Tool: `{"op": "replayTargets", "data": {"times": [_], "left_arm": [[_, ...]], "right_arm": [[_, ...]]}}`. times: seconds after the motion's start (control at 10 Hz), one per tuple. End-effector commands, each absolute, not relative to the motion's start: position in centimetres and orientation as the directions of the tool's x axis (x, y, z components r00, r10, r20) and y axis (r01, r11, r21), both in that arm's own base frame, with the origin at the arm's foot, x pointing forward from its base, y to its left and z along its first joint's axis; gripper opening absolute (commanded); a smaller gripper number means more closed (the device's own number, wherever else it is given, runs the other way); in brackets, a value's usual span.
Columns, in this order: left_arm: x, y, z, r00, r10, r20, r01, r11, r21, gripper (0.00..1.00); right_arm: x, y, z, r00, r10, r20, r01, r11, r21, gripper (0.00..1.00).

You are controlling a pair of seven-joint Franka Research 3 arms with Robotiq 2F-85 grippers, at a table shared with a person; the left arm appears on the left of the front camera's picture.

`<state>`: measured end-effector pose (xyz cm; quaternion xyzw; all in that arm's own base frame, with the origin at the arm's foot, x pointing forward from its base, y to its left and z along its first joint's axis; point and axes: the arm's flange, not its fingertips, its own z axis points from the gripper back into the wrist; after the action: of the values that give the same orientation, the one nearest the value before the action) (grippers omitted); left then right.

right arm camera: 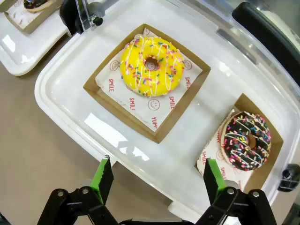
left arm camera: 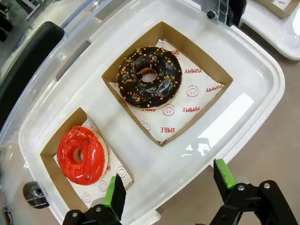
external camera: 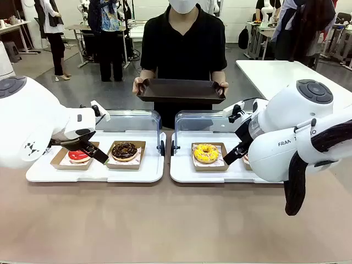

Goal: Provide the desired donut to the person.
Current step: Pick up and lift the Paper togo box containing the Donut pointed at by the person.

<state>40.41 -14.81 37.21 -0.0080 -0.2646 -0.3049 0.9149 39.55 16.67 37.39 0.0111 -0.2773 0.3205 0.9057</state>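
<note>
You have both claws spread wide, holding nothing. The left gripper (left arm camera: pixel 168 180) hovers well left of the yellow donut (right arm camera: pixel 151 65), close by the red donut (left arm camera: pixel 81 154). The right gripper (right arm camera: pixel 157 165) hangs just near-right of the yellow donut. The nut-topped chocolate donut (left arm camera: pixel 149 77) lies to its left, the sprinkled chocolate donut (right arm camera: pixel 247 139) to its right. Beyond it, the person (external camera: pixel 184 49) holds a dark tray (external camera: pixel 181 89).

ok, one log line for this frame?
left gripper open, empty | right gripper open, empty | red donut, yellow donut boxed, untouched | person holding dark tray
</note>
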Motion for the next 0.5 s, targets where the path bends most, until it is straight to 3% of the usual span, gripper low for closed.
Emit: {"op": "replayTargets", "data": {"times": [0.0, 0.4], "left_arm": [[40.40, -14.82, 37.20, 0.674, -0.554, 0.489, 0.562, 0.814, 0.147, 1.00], [40.40, -14.82, 37.20, 0.674, -0.554, 0.489, 0.562, 0.814, 0.147, 1.00]], "right_arm": [[39.55, 16.67, 37.39, 0.641, 0.574, 0.509, -0.587, 0.794, -0.158, 1.00], [39.55, 16.67, 37.39, 0.641, 0.574, 0.509, -0.587, 0.794, -0.158, 1.00]]}}
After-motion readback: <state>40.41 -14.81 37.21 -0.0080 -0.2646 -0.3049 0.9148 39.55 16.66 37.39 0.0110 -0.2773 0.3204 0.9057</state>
